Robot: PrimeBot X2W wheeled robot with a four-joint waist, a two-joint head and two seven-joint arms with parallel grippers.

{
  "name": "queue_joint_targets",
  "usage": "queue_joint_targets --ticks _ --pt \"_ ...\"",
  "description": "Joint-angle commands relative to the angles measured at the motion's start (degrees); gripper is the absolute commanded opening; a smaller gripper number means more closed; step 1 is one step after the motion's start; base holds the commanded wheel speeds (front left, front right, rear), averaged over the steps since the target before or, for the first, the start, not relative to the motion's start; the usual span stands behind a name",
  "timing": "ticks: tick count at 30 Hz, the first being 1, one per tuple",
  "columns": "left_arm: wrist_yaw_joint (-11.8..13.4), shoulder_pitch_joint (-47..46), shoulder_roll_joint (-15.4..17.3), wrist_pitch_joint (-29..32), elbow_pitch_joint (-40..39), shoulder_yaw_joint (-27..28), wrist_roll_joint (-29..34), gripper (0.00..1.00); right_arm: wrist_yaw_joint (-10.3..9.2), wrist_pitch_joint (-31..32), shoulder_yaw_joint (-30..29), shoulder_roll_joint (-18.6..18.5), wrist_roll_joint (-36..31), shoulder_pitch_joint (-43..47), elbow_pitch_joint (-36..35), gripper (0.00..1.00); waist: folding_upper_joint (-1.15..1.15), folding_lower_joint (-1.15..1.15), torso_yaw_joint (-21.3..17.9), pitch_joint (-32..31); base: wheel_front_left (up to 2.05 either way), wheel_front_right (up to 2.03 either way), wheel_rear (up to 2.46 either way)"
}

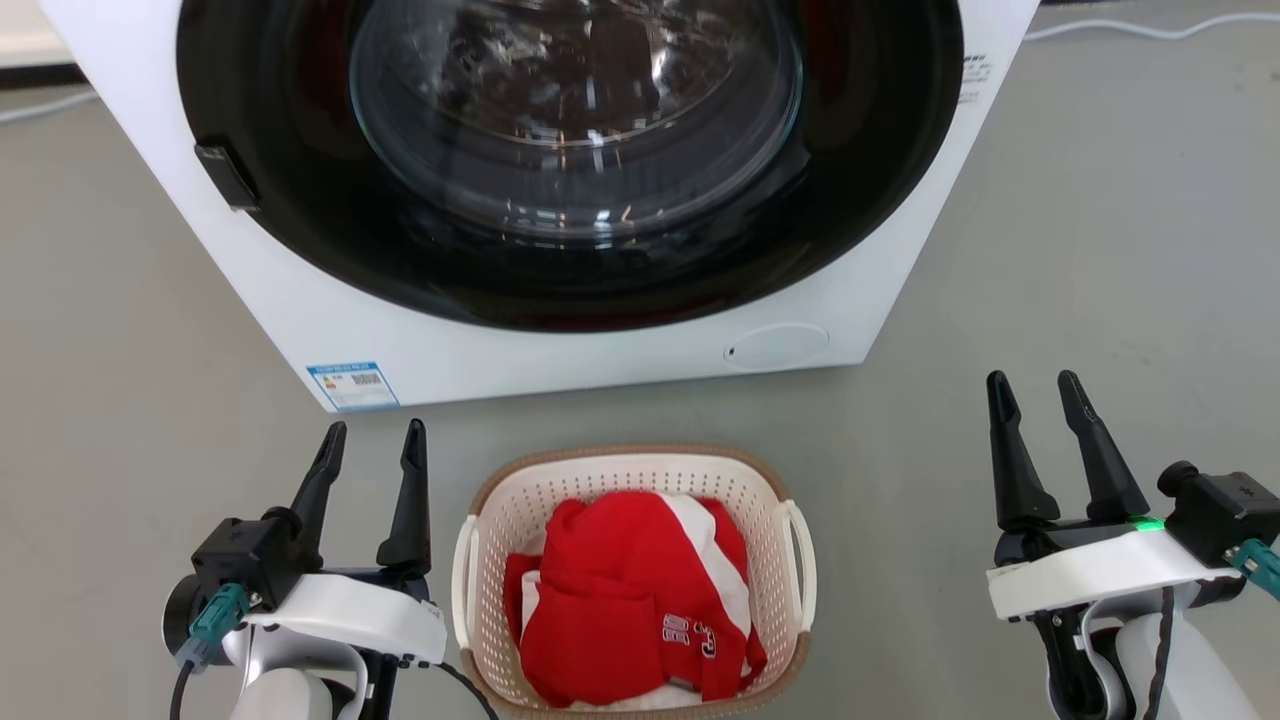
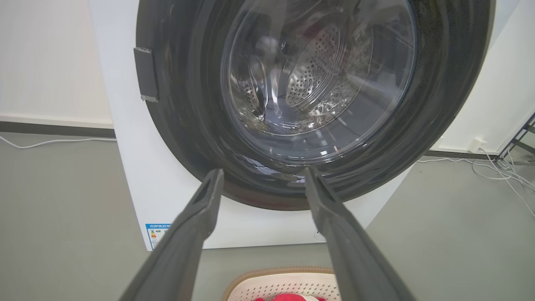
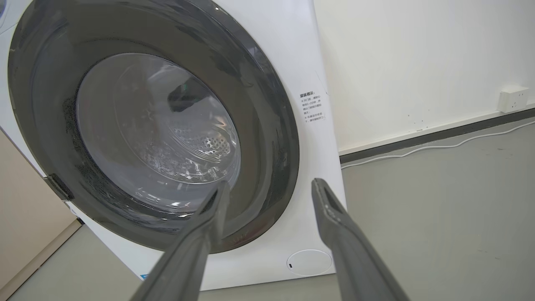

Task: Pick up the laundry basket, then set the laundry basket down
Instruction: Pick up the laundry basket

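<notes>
Now the laundry basket (image 1: 630, 455) sits just in front of the washing machine (image 1: 560, 350). The left gripper (image 1: 376, 430) and right gripper (image 1: 1032, 385) wait before the machine too, fingers spread and empty, seemingly poised for the basket's handles (image 1: 803, 560)

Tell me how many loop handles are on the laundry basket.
2. On the laundry basket, the left handle is on the side toward the robot's left, and the right handle is on the opposite side. No others seem hidden.
</notes>
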Motion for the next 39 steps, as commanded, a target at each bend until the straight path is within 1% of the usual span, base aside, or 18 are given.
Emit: queue_joint_targets --ticks 1,8,14,21,26,30,31,32,33,39 --pt "0.4 -1.7 0.6 -0.3 -0.9 1.4 -0.2 1.00 0.42 -0.4 1.2 -0.3 0.5 -0.5 -1.3 1.00 0.00 0.00 0.0 1.1 0.00 0.00 0.00" --pt "0.4 -3.8 0.6 -0.3 1.5 1.5 -0.5 1.00 0.42 -0.4 0.7 0.0 1.6 -1.6 -0.6 1.00 0.00 0.00 -0.1 5.4 0.00 0.00 0.00" --pt "-0.1 -6.6 0.6 -0.3 4.5 1.4 0.0 1.00 0.42 -0.4 0.8 -0.1 2.4 -3.1 0.6 1.00 0.00 0.00 -0.1 9.7 0.00 0.00 0.00" --pt "-0.8 -10.7 0.8 -0.3 8.8 1.1 0.6 1.00 0.42 -0.4 2.3 -1.0 2.7 -5.9 4.2 1.00 0.00 0.00 0.0 14.5 0.00 0.00 0.00" --pt "-1.2 -13.2 1.0 -0.3 12.1 0.3 0.7 1.00 0.42 -0.4 2.8 -1.2 3.8 -7.4 7.1 1.00 0.00 0.00 0.2 16.8 0.00 0.00 0.00" --pt "-1.4 -16.3 1.1 -0.3 17.8 -0.1 0.8 1.00 0.42 -0.4 3.1 -0.9 5.5 -9.0 10.5 1.00 0.00 0.00 0.5 19.4 0.00 0.00 0.00" --pt "-1.4 -16.3 1.1 -0.3 17.8 -0.1 0.8 1.00 0.42 -0.4 3.1 -0.9 5.5 -9.0 10.5 1.00 0.00 0.00 0.5 19.4 0.00 0.00 0.00" --pt "-1.4 -16.9 1.2 -0.3 19.3 -0.4 0.8 1.00 0.42 -0.4 3.3 -0.8 5.8 -9.4 11.2 1.00 0.00 0.00 0.5 20.0 0.00 0.00 0.00" --pt "-1.5 -18.3 1.6 -0.3 23.0 -0.9 1.1 1.00 0.42 -0.4 4.1 -0.7 6.3 -10.1 13.0 1.00 0.00 0.00 0.5 21.1 0.00 0.00 0.00" --pt "-1.6 -23.6 2.1 -0.3 32.2 -1.3 0.6 1.00 0.42 -0.4 7.0 -0.5 8.2 -13.8 18.8 1.00 0.00 0.00 0.7 25.2 0.00 0.00 0.00"
